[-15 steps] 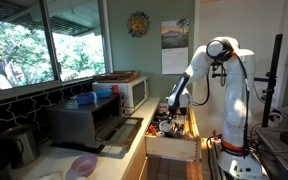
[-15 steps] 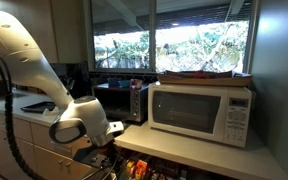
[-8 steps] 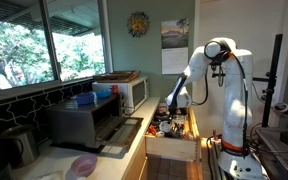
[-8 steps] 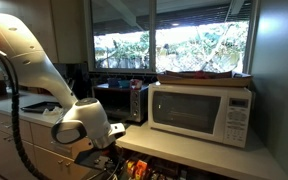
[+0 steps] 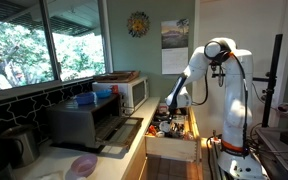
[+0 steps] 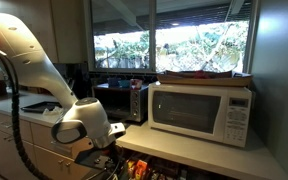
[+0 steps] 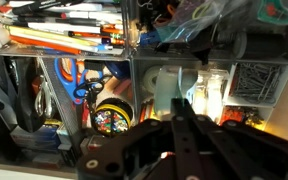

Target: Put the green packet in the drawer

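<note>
Hovering over the crowded drawer (image 5: 172,148); spread of my fingers (image 7: 182,125), cannot tell. Clutter (image 7: 106,112) could block the packet from settling.

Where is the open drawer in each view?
In an exterior view: drawer lower centre, pulled open.
In an exterior view: only its cluttered contents, at the bottom edge.
Wrist view: its compartments fill the frame.
Shared landmark: white microwave, in both exterior views.

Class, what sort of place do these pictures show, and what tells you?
Probably a home kitchen: a white microwave and black toaster oven stand on the counter, above an open pale wooden drawer.
</note>
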